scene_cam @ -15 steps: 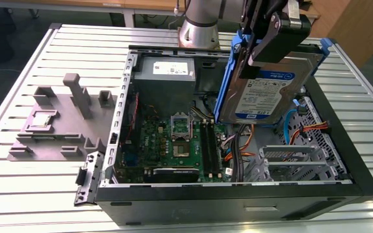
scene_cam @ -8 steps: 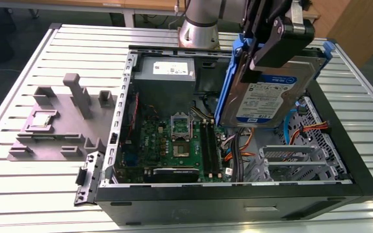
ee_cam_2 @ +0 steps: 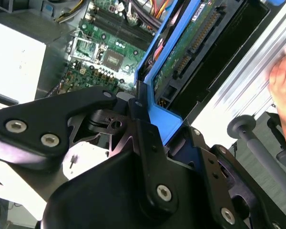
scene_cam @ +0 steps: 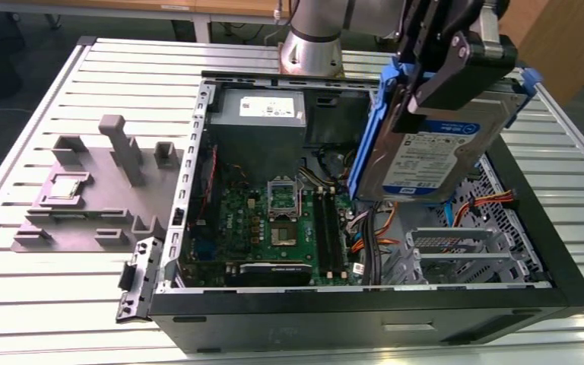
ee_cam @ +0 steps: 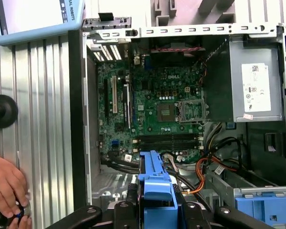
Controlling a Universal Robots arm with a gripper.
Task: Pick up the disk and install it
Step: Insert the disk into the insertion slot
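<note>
We note the gripper (scene_cam: 436, 84) clamped on the disk (scene_cam: 444, 125), tilted above the open case (scene_cam: 373, 312). Exterior view shows its label (scene_cam: 424, 169); second wrist view, its board side. First wrist view adds a person's hand (ee_cam: 7, 191) beside the case and 1 blue bracket (ee_cam: 262, 207) inside.

Disk (scene_cam: 439, 156) first: dull silver metal, a glossy paper label, smooth blue plastic round it. Gripper (scene_cam: 436, 76), matt black, bright screw heads (ee_cam_2: 163, 192). Worktop (scene_cam: 49, 289), ribbed pale metal, soft sheen. Computer case (scene_cam: 373, 323), matt black shell, bare metal inside.
</note>
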